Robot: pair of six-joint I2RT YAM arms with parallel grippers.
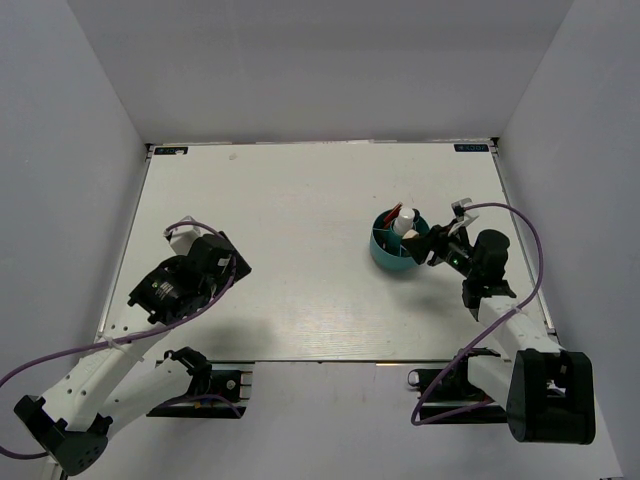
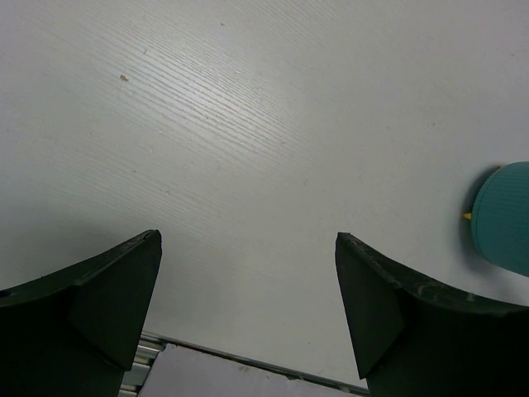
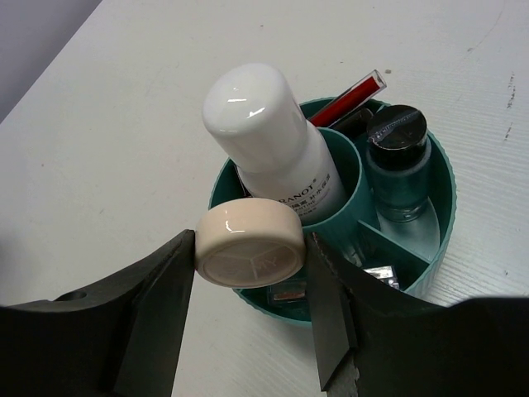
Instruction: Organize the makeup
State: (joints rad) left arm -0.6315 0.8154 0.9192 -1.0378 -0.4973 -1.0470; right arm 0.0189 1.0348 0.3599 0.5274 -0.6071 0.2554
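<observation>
On the white bottle (image 3: 269, 136), low on its side: one line of dark capitals, roughly "RANOT", followed by a small ® mark; first letter unsure, R or B. Beneath that, a finer line, cut off by the inner wall of the teal container (image 3: 343, 178) and not legible. On the face of the round compact (image 3: 248, 244): a raised emblem with what looks like a few letters, too blurred to spell out. On the black cap of the glass bottle (image 3: 397, 131): faint embossing, unreadable. At the far corners of the bench (image 1: 300, 240): a black sticker (image 1: 170, 150) on the left and a black sticker (image 1: 472, 148) on the right, both too small to read.
</observation>
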